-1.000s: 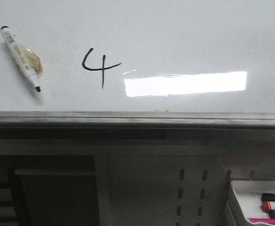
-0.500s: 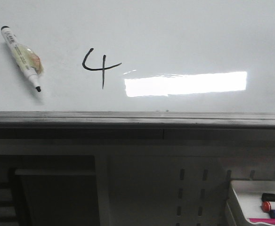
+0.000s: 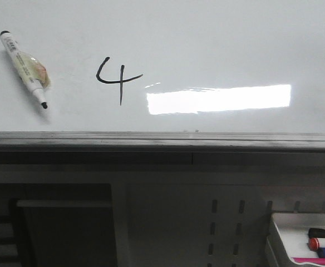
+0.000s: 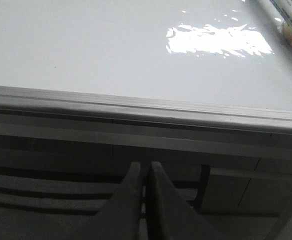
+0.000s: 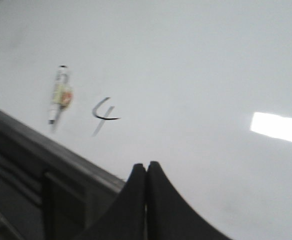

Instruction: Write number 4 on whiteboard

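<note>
A black hand-drawn number 4 (image 3: pixel 118 79) stands on the glossy whiteboard (image 3: pixel 207 39), left of a bright light reflection. It also shows in the right wrist view (image 5: pixel 104 114). A white marker (image 3: pixel 24 68) with a black tip lies uncapped on the board, left of the 4, and shows in the right wrist view (image 5: pixel 59 100). My left gripper (image 4: pixel 145 167) is shut and empty, below the board's dark rail. My right gripper (image 5: pixel 146 166) is shut and empty, over the board's near edge. Neither gripper shows in the front view.
The board's dark grey rail (image 3: pixel 162 140) runs along its near edge. A small white tray (image 3: pixel 301 236) with a black cap, a red marker and a blue marker stands at the lower right. Grey cabinet panels lie below the rail.
</note>
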Action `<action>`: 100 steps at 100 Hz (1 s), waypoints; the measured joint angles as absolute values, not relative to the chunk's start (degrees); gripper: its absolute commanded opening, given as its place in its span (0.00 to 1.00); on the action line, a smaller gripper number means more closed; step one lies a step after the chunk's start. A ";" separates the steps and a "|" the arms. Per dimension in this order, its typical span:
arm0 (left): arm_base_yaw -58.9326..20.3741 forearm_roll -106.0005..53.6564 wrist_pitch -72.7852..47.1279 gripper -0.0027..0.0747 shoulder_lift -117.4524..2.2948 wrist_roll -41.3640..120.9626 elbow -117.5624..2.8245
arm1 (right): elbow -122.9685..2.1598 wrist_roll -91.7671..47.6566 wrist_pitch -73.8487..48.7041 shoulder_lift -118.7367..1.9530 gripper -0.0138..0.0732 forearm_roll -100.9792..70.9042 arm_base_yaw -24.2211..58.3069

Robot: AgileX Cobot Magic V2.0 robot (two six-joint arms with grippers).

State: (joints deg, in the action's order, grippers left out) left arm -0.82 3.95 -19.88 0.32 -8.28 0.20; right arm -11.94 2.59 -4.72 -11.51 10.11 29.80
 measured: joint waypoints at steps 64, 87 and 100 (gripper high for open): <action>-0.82 3.95 -19.88 0.01 0.32 -8.28 0.20 | 0.93 2.59 -8.20 -1.03 0.08 10.11 -4.05; -0.82 3.95 -19.97 0.01 0.32 -8.28 0.20 | 0.93 2.59 -14.32 0.56 0.08 8.64 -4.05; -0.82 3.95 -19.97 0.01 0.32 -8.28 0.20 | 0.93 2.59 -18.98 0.56 0.08 7.12 -4.05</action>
